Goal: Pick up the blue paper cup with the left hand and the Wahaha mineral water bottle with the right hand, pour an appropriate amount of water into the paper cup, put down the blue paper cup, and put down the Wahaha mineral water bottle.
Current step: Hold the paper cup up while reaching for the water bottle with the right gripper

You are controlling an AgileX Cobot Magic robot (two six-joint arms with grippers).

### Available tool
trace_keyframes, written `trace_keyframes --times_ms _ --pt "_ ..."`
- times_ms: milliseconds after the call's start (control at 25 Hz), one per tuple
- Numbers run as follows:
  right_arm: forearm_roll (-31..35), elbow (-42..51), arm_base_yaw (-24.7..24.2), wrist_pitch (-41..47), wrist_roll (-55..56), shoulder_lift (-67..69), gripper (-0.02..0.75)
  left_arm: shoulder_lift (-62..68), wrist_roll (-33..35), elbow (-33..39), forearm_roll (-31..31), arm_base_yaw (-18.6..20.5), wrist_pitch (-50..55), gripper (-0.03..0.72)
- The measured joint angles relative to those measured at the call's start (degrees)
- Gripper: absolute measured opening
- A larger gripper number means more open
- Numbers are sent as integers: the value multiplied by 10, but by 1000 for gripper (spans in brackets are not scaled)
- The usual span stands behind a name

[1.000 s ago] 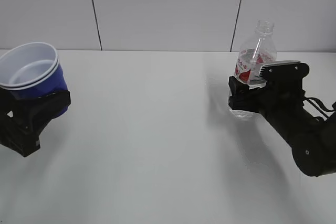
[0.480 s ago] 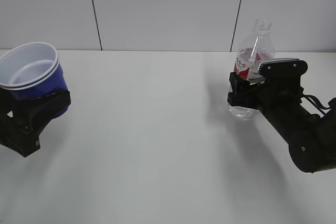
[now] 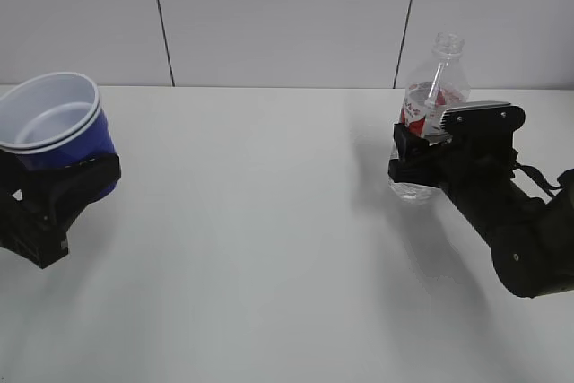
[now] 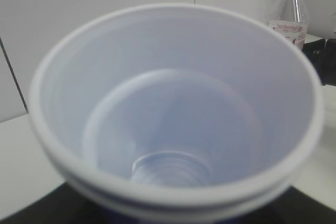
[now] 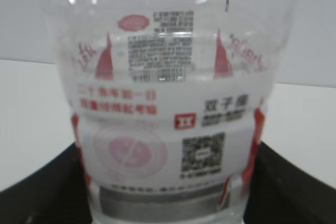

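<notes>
The blue paper cup [image 3: 65,130] is at the far left, tilted a little, with its white inside and doubled rim showing; it fills the left wrist view [image 4: 173,114]. My left gripper [image 3: 63,178] is shut on its lower part and holds it above the table. The Wahaha mineral water bottle [image 3: 432,94] stands upright at the right, clear, capless, with a red and white label, and fills the right wrist view [image 5: 173,108]. My right gripper [image 3: 414,166] is shut on its body just above the table. The bottle also shows far off in the left wrist view [image 4: 290,11].
The white table [image 3: 260,221] runs between the two arms. A pale panelled wall [image 3: 278,15] with dark seams stands behind the table's far edge.
The right gripper and bottle have shifted slightly left over the last second. The left gripper and cup have not moved.
</notes>
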Motion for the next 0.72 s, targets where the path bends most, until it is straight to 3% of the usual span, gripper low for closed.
trace_keyframes --times_ms 200,720 --pt "0 0 0 -8 0 6 488 0 0 0 0 0 0 417" --pt "-2 -5 0 -39 8 27 483 0 0 0 0 0 0 415"
